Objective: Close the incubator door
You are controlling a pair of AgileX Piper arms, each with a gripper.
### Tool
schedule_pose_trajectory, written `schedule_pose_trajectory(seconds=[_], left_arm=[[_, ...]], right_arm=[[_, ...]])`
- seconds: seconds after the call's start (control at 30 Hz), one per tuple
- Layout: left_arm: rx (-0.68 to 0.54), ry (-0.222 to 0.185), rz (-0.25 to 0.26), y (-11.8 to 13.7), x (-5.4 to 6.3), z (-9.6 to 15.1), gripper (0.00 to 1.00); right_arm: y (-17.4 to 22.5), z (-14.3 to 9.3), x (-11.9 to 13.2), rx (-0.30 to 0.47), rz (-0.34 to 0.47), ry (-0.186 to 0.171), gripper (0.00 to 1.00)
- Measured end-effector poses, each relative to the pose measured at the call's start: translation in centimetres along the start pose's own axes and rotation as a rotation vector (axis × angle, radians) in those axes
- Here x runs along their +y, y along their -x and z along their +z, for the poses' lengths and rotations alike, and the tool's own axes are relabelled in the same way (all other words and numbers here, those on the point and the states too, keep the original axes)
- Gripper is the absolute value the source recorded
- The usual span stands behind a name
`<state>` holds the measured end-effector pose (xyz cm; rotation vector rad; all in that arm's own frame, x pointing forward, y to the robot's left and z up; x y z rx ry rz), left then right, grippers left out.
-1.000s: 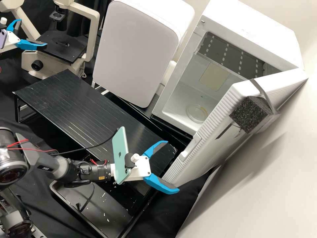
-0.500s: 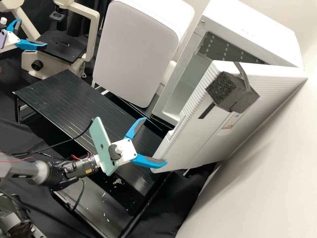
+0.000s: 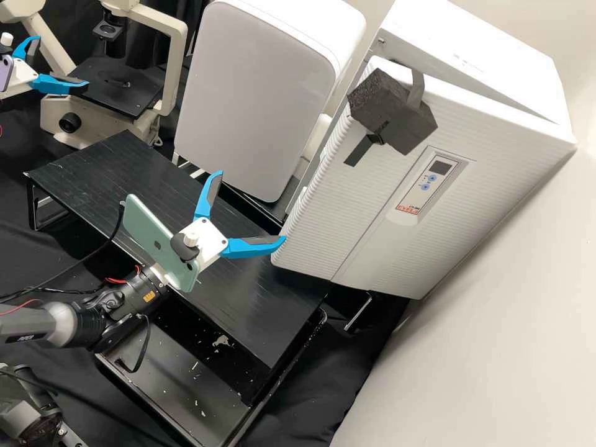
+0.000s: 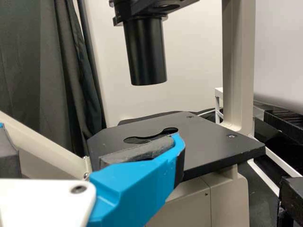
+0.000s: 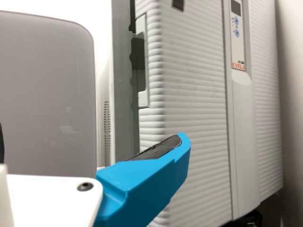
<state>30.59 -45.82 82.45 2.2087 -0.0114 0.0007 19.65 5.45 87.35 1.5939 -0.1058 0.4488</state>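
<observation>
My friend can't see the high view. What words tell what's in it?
A white incubator door stands slightly ajar, the open right gripper at its edge. A dark block is on the door, and the open left gripper is beside a microscope.

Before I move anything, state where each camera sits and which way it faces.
High view: fixed off the arms, looking forward and down on the bench; the left end effector and right end effector show.
Left wrist view: on the left arm's wrist, facing the microscope; part of its own end effector shows.
Right wrist view: on the right arm's wrist, facing the incubator door; part of its own end effector shows.
Shared: high and right wrist views both show that door.
</observation>
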Motion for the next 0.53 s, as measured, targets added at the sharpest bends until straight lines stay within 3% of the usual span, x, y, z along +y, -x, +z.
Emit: schedule_pose_trajectory(seconds=[0.07,0.3,0.53], left_arm=[[0.000,0.000,0.000,0.0,0.0,0.0,1.00],[0.000,0.000,0.000,0.0,0.0,0.0,1.00],[0.000,0.000,0.000,0.0,0.0,0.0,1.00]], right_arm=[[0.0,-0.3,-0.3,0.009,-0.010,-0.015,1.00],[0.5,-1.0,-1.6,0.026,-0.055,0.004,1.00],[0.5,-0.8,-2.0,0.010,-0.074,-0.046,1.00]])
